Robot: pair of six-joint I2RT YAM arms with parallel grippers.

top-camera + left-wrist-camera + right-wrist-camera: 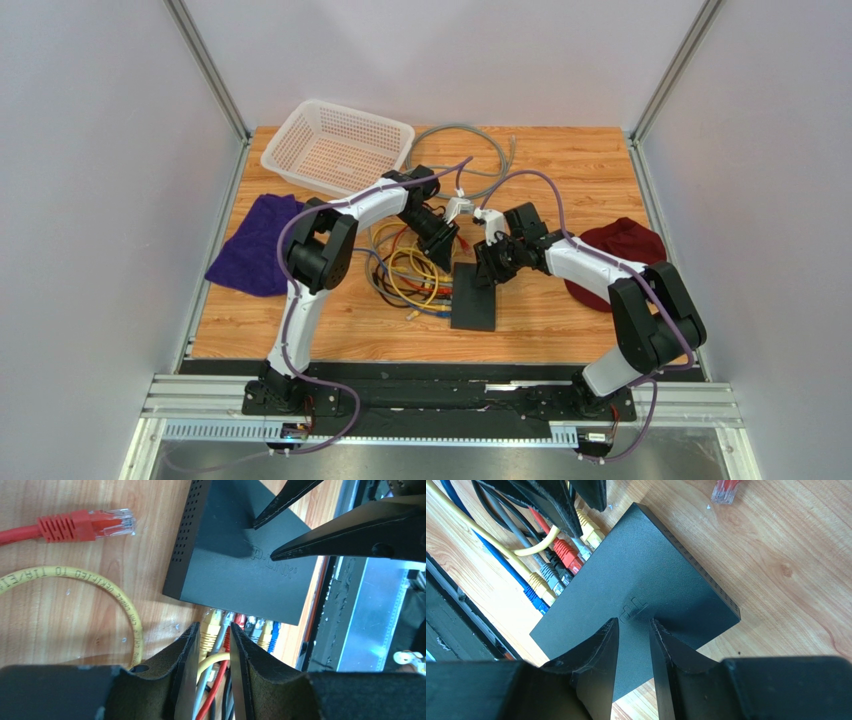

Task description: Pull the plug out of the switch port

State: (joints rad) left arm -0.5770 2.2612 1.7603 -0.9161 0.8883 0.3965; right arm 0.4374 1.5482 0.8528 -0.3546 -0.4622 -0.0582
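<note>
The wooden table (560, 160) carries a white mesh basket (283, 152) at its far left, a purple cloth (255, 245) on the left and a dark red cloth (625, 245) on the right. A loop of gray cable (480, 140) lies at the far edge.

The switch (474, 300) lies flat near the middle of the table, between the 2 arms. Its socket edge faces left toward a tangle of yellow, red, blue and gray cables (415, 275).

The right gripper (633, 622) rests its 2 tips on the switch's plain top, slightly spread, with nothing between them.

The left gripper (214, 626) hangs at the socket edge, its fingers narrowly parted around a gray-cabled plug (582, 550). It is not yet pinching that plug.

A row of 7 plugs (558, 565) sits in the sockets: yellow, gray, red, black, gray, yellow, blue. A loose red plug (90, 524) lies on the wood beside the switch.
</note>
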